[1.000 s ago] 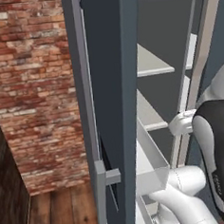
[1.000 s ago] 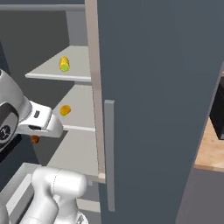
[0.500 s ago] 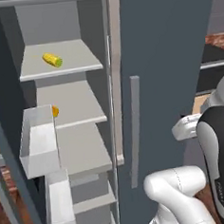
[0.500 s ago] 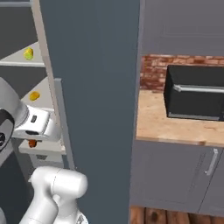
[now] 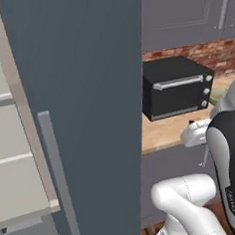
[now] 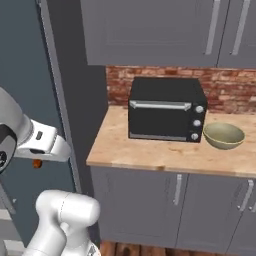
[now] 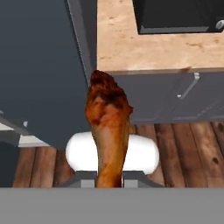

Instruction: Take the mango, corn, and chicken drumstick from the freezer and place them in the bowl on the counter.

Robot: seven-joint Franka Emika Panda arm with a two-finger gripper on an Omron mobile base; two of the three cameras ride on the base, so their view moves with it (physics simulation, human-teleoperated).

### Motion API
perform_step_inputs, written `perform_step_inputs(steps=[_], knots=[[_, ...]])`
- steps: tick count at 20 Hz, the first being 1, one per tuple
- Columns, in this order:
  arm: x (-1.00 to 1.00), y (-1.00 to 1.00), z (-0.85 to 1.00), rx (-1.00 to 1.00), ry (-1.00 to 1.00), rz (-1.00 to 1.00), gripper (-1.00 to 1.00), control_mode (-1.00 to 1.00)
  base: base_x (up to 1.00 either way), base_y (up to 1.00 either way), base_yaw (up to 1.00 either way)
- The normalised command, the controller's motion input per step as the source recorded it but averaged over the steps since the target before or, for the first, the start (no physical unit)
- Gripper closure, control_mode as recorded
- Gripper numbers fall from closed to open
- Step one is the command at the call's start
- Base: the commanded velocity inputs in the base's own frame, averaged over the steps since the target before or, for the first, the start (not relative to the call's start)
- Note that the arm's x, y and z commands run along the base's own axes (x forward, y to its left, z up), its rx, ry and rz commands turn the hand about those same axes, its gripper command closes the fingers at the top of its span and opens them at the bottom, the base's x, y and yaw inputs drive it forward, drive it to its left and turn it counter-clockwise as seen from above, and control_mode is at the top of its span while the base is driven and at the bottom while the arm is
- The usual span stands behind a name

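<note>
Your pincer (image 7: pixel 109 181) is clenched on the chicken drumstick (image 7: pixel 107 131), which stands up from between the tips with its dark, lumpy end farthest from the hand. In the hand view it hangs over the wooden floor (image 7: pixel 183 153), beside the slate-grey freezer (image 7: pixel 39 65) door and short of the table (image 7: pixel 144 48) edge. From the right base view you can see the bowl (image 6: pixel 223 135) sitting on the table just right of the black toaster oven (image 6: pixel 166 109), well apart from the drumstick.
</note>
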Motion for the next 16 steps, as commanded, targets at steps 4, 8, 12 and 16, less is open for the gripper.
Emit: perform_step_inputs(steps=[4, 8, 12, 16], knots=[[0.00, 0.00, 0.00, 0.00, 0.00, 0.00, 1.00, 1.00, 0.56, -1.00, 0.00], [0.00, 0.00, 0.00, 0.00, 0.00, 0.00, 1.00, 1.00, 0.17, -1.00, 0.00], [0.00, 0.00, 0.00, 0.00, 0.00, 0.00, 1.00, 1.00, 0.11, -1.00, 0.00], [0.00, 0.00, 0.00, 0.00, 0.00, 0.00, 1.00, 1.00, 0.39, -0.91, 0.07]])
